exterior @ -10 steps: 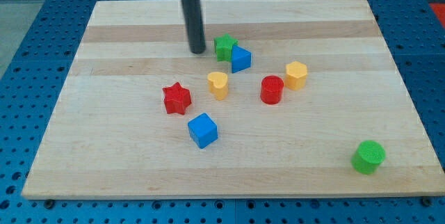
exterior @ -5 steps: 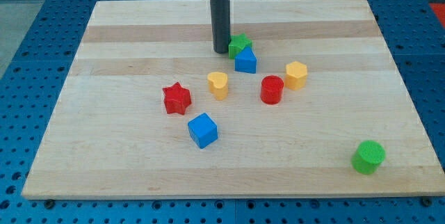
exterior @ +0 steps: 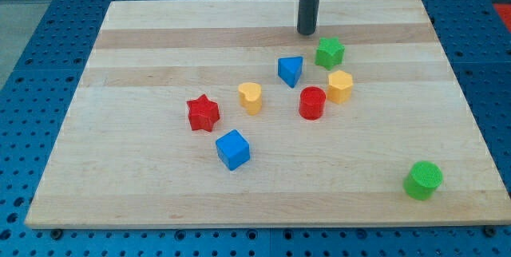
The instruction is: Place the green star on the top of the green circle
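My tip (exterior: pixel 307 32), a plain dark rod end with no gripper to open or close and holding nothing, stands on the wooden tabletop (exterior: pixel 144 57) just up and to the view's left of the green star block (exterior: pixel 329 52), apart from it. The green cylinder block (exterior: pixel 422 179) sits well away, near the view's bottom right. A yellow hexagonal block (exterior: pixel 340 85) lies just below the star. Step in hand, as I judge it: lining up behind the star. Next push should run down-right, skirting the yellow block.

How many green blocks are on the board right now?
2: the green star near the view's top, just below-right of my tip, and the green circle at the view's bottom right. None seems hidden.
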Action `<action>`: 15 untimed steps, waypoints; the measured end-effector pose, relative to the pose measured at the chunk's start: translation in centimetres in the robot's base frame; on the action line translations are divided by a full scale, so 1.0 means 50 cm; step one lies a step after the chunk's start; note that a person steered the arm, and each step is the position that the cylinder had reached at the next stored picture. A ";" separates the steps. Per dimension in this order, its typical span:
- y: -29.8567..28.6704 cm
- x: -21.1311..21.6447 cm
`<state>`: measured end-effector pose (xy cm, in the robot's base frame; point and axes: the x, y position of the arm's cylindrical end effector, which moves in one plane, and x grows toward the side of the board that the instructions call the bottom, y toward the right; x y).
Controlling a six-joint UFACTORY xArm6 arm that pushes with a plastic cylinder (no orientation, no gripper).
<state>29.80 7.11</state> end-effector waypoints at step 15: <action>0.191 0.284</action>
<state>43.99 16.68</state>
